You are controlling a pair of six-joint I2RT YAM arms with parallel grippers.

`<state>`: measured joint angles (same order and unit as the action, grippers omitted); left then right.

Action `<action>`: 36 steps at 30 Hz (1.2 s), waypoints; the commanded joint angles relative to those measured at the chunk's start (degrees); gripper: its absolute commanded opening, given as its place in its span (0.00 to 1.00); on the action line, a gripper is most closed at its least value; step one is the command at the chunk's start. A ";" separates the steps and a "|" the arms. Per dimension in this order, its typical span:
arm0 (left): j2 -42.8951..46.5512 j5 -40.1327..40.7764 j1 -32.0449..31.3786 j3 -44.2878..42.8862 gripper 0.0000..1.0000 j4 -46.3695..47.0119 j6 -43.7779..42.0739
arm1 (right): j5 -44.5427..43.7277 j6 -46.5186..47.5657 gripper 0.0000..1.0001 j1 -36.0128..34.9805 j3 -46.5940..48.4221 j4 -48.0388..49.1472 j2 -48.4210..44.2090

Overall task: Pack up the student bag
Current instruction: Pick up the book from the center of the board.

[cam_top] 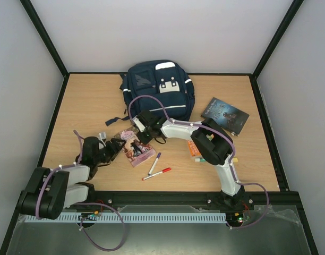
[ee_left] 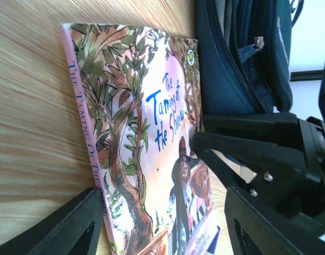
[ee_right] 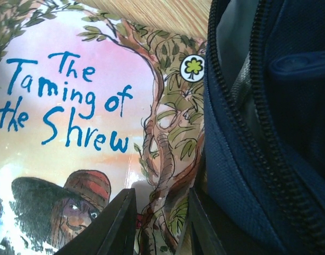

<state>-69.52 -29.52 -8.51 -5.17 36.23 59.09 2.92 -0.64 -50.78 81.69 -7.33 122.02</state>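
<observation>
Wooden table [cam_top: 88,106] in view: the student bag [cam_top: 160,90] sits at top centre, a pink paperback [cam_top: 135,149] lies just below it, and a dark book [cam_top: 225,115] lies out to the right. Lower centre, a purple-capped marker [cam_top: 154,163] and a red marker [cam_top: 157,173] lie close together, with an orange packet [cam_top: 194,149] to their right.

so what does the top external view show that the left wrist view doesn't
Only top external: the dark book off to the right, plus a red pen and a second pen near the front edge. Only left wrist: the readable title, The Taming of the Shrew, and the bag's open zip. Both: the picture book lying next to the student bag.
</observation>
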 commanded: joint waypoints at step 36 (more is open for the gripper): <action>25.36 13.59 -7.90 -0.99 0.37 -19.47 3.57 | 12.32 -0.53 0.28 -2.56 -4.02 -9.71 9.52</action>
<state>-51.51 -22.50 -16.49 -3.49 24.21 64.23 14.46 -0.69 -51.33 82.13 -1.50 124.20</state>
